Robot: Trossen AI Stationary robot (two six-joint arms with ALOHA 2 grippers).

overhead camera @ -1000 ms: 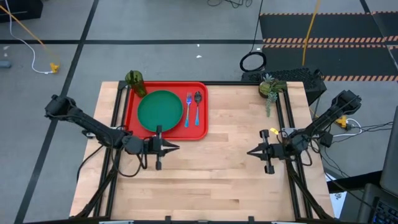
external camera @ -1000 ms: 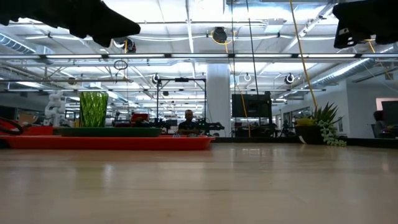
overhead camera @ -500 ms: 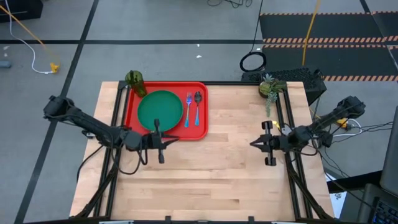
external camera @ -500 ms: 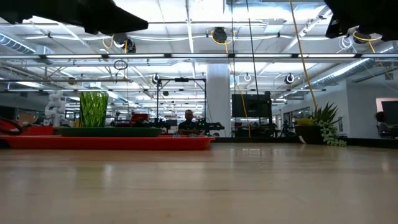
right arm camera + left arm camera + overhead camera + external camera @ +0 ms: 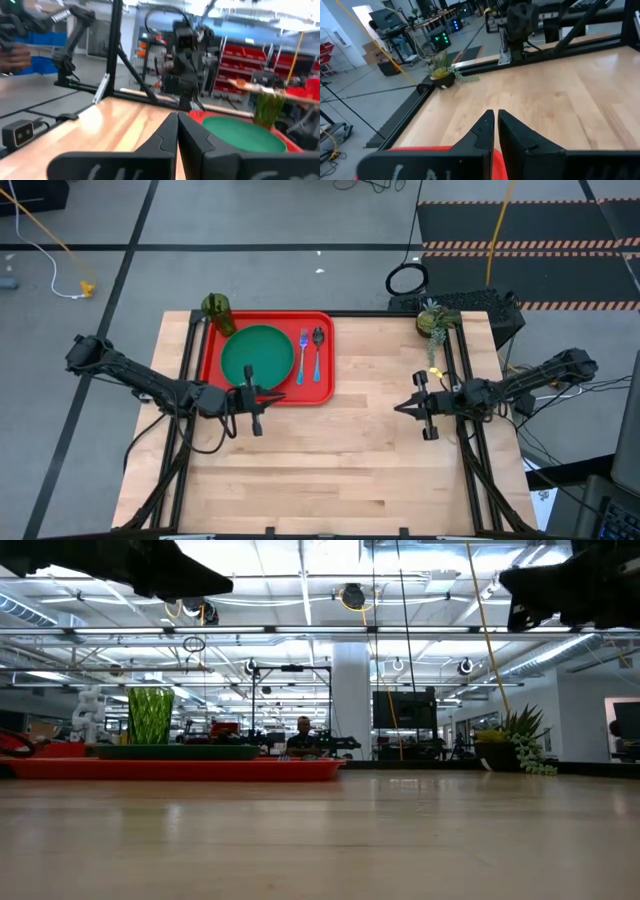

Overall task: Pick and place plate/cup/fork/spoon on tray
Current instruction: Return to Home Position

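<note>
Nearest in, the wooden surface (image 5: 340, 470) lies bare across its 6 o'clock half, nothing on it at all. Step further in and both arms hang in the air above the wood, facing each other. Over at 9 o'clock, the left gripper (image 5: 272, 393) points toward 3 o'clock, its jaws pressed together with only a thin slit between them and nothing held, the tips over the near rim of the tray (image 5: 322, 388). Across at 3 o'clock, the right gripper (image 5: 402, 408) points back toward 9 o'clock, jaws likewise closed and empty, well apart from the tray. On to the tray itself, sitting at 11 o'clock on the surface, and it is loaded: the plate (image 5: 257, 357) lies flat in its 9 o'clock half, the fork (image 5: 302, 356) lies just beside the plate at its 3 o'clock, handle toward the near rim, and the spoon (image 5: 317, 352) lies just beside the fork, parallel to it, bowl toward 12 o'clock. The cup (image 5: 217, 311) stands upright at the tray's 11 o'clock corner. Furthest on the wood, a small potted plant (image 5: 432, 320) sits at 1 o'clock by the far edge, and a person (image 5: 303, 732) shows in the room beyond.
</note>
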